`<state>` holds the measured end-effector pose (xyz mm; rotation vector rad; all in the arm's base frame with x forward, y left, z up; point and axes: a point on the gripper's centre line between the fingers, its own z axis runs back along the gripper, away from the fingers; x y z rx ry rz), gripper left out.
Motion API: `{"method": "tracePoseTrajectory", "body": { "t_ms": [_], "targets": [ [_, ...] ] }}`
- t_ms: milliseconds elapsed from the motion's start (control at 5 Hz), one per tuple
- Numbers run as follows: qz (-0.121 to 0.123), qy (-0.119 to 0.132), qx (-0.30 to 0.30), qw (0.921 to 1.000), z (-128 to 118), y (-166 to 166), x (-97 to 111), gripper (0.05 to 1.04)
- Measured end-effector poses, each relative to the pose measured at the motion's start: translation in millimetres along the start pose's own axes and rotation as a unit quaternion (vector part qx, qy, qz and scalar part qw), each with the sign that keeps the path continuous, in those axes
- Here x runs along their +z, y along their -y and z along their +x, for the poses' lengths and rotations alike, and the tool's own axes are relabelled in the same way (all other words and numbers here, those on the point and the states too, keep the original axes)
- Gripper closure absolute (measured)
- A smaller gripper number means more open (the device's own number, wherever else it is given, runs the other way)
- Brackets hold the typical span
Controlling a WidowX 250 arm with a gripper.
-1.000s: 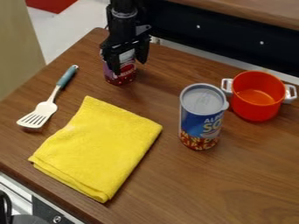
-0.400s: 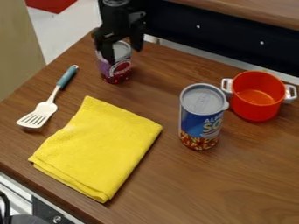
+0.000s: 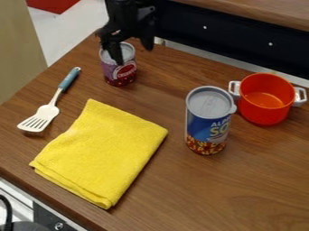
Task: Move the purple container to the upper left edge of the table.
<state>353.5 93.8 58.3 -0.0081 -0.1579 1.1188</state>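
- Purple can (image 3: 122, 73): it stands upright near the far left corner of the counter (image 3: 241, 189), beyond the yellow cloth (image 3: 102, 149) and to the right of the slotted spatula (image 3: 39, 118).
- My tool (image 3: 132, 53) is over the can, its two fingers spread apart, with nothing clamped between them. The left finger overlaps the can's rim in view; I cannot tell whether they touch.
- If I sweep sideways or dip while I am this low, I judge that the left finger could catch the rim and tip the can or drag it out of place.
- Since the can is so close to the far left corner, a push too far that way could send it over the edge.
- If I tried to close from here, my fingers look off-centre to the right, so one might pinch the rim or miss, and the can could turn or slip.
- The placement looks nearly or fully done to me; lifting straight up until both fingers clear the rim seems the safest move.
- My count: one purple can, one blue canister (image 3: 208, 122) with a grey lid, one orange-red pot (image 3: 264, 108) with two light grey handles (image 3: 300, 96), one yellow cloth, one slotted spatula and one tool.
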Motion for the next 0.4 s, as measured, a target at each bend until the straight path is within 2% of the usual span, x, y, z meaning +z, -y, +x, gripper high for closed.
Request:
{"method": "tracePoseTrajectory", "body": {
  "t_ms": [200,400],
  "targets": [
    [0.014,0.017,-0.079,0.9967,-36.4,-4.5,-5.9,0.085],
    [0.005,0.048,-0.161,0.9858,-58.5,-19.6,8.0,0.085]
  ]
}}
